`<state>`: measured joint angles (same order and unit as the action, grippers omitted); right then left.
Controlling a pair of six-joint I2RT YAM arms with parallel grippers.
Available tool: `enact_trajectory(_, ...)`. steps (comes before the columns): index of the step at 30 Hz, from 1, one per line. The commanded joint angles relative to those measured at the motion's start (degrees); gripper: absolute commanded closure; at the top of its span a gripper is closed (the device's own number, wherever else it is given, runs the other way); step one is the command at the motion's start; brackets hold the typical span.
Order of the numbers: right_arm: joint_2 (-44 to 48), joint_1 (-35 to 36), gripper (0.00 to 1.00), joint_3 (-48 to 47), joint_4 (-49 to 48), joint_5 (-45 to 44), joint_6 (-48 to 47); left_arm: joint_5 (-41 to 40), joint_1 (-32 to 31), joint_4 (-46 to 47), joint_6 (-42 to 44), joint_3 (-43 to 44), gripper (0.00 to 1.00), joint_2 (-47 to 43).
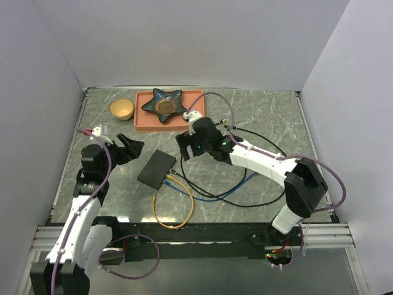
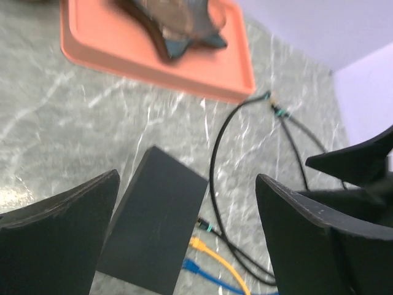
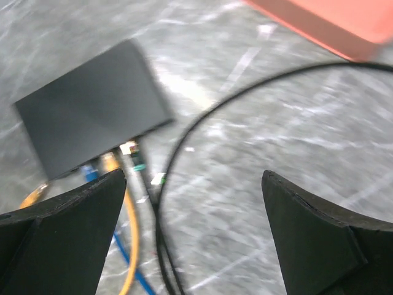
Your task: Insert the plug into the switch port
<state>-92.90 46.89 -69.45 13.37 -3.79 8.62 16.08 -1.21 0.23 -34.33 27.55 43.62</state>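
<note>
The switch port (image 1: 156,169) is a flat black box lying at an angle on the marble table between my two grippers. Three plugs meet its narrow right side: a black plug (image 2: 207,228) with a teal ring, a yellow plug (image 2: 199,244) and a blue plug (image 2: 191,265). I cannot tell how deep the black plug (image 3: 131,151) sits. My left gripper (image 2: 187,178) hovers open to the left of the box (image 2: 153,227), holding nothing. My right gripper (image 3: 194,175) is open and empty, above the table just right of the box (image 3: 92,117).
An orange-pink tray (image 1: 147,123) with a dark star-shaped dish (image 1: 164,103) stands behind the switch, and a yellow bowl (image 1: 121,109) to its left. Black cable (image 1: 245,178), blue and yellow loops lie right of and in front of the box. Walls enclose three sides.
</note>
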Motion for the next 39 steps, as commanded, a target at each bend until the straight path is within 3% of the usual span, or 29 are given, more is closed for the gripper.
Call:
enact_trajectory(1, 4.9, -5.0, 0.01, 4.7, -2.6, 0.0, 3.1, -3.7, 0.2, -3.3, -1.8, 0.9, 0.01, -5.4)
enact_trajectory(10, 12.2, -16.7, 0.01, 12.7, -3.3, 1.2, 5.4, -1.9, 0.2, -2.3, -2.0, 0.9, 0.01, -7.3)
enact_trajectory(17, 10.8, -19.9, 0.01, 12.0, -2.9, -0.1, 5.1, -1.0, 0.2, -2.1, -2.1, 0.8, 0.01, -6.2)
enact_trajectory(32, -13.9, -27.2, 0.01, -9.9, 8.8, -2.0, 6.0, 0.4, 0.2, -1.1, -1.9, 0.3, 0.01, -3.6)
enact_trajectory(39, -23.2, -28.4, 0.12, -20.4, 12.8, -1.0, 5.4, 1.4, 0.2, -0.7, -1.4, 0.5, 0.01, -1.0)
